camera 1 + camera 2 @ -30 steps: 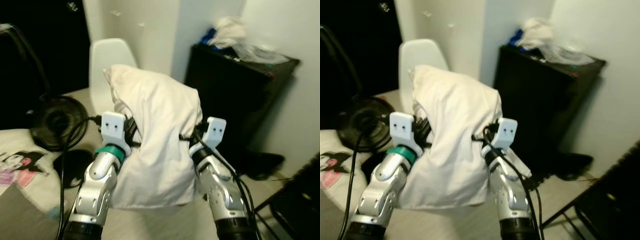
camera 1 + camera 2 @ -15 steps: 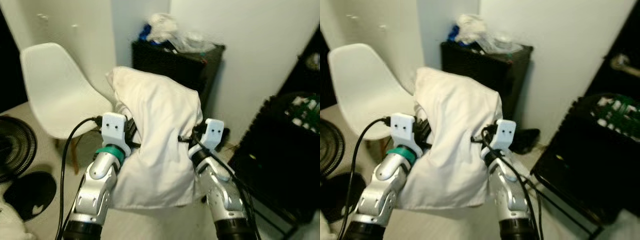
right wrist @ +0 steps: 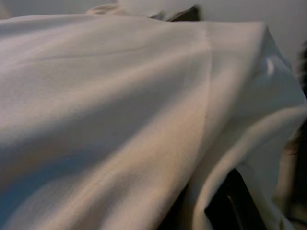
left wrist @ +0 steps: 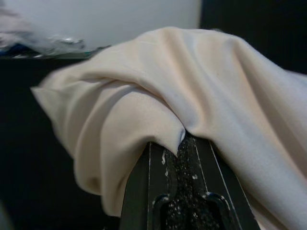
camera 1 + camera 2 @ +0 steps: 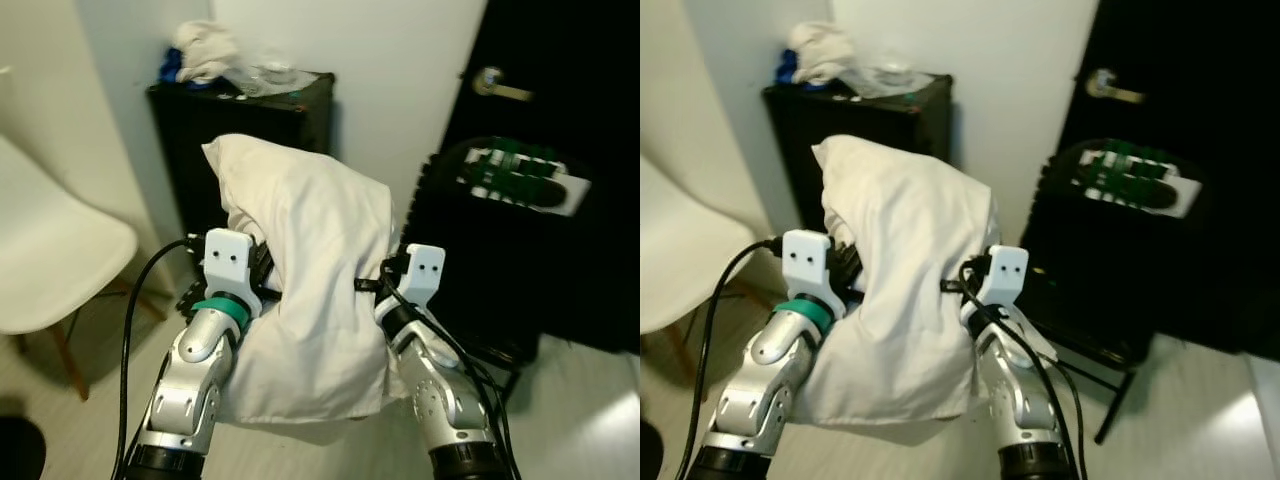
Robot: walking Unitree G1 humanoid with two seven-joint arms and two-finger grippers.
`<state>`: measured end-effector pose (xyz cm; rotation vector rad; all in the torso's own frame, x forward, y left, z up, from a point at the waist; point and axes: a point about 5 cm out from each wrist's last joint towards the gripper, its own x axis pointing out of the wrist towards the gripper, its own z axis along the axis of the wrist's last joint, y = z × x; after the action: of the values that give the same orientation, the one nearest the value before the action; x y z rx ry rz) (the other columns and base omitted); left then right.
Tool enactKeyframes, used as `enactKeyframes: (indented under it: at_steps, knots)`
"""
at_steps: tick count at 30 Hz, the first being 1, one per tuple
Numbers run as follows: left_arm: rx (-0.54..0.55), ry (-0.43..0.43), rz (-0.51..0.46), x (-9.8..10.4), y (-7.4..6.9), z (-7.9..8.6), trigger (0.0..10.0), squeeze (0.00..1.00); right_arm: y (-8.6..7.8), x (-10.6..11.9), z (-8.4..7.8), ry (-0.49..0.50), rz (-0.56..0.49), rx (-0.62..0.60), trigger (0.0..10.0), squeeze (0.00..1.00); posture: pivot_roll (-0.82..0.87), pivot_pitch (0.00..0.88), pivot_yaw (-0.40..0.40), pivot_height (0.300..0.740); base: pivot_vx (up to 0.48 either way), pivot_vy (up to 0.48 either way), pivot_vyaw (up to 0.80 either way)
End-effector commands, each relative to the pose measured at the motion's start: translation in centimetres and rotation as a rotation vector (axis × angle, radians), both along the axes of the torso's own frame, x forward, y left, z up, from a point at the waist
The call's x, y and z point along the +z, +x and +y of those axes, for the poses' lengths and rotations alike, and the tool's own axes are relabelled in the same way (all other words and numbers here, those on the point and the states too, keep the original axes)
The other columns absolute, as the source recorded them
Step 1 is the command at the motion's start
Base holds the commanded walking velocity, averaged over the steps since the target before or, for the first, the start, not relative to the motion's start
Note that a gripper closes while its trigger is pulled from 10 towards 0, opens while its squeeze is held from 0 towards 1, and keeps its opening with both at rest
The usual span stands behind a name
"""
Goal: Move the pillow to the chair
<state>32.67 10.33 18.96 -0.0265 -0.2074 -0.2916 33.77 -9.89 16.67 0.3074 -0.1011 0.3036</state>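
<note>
Pillow [image 5: 310, 290] was held up between the left gripper [image 5: 262, 275] and right gripper [image 5: 385, 285], draped over both, left fingers [image 4: 180, 191] pressed together under its fold, right fingers hidden, chair [image 5: 50, 270] off to the left.

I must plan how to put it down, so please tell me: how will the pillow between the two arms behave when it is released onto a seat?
The pillow is probably soft and floppy: it drapes over the left tool and sags below both arms. It looks light for its bulk, since two slim arms carry it. It would likely slump rather than roll.
</note>
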Motion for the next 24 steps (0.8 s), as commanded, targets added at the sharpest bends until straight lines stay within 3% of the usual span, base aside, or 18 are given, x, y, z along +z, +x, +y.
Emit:
enactKeyframes:
  at_steps: [1, 10, 24]
  knots:
    - [-0.027, 0.05, -0.011, -0.6, -0.2, -1.1, 10.0, 0.0, -0.5, 0.9, 2.3, -0.021, -0.07, 0.101, 10.0, 0.0, 0.0, 0.0, 0.077, 0.74, 0.0, 0.0, -0.8]
    - [-0.014, 0.075, -0.009, -1.1, -0.6, -1.1, 10.0, 0.0, -0.5, 0.7, 2.1, -0.046, -0.063, 0.116, 10.0, 0.0, 0.0, 0.003, 0.029, 0.74, 0.0, 0.0, -0.8]
    - [0.018, 0.085, -0.023, -1.3, -1.5, -0.4, 10.0, 0.0, -0.7, -0.3, 3.2, -0.077, -0.035, 0.18, 10.0, 0.0, 0.04, 0.038, -0.018, 0.74, 0.0, 0.0, -0.8]
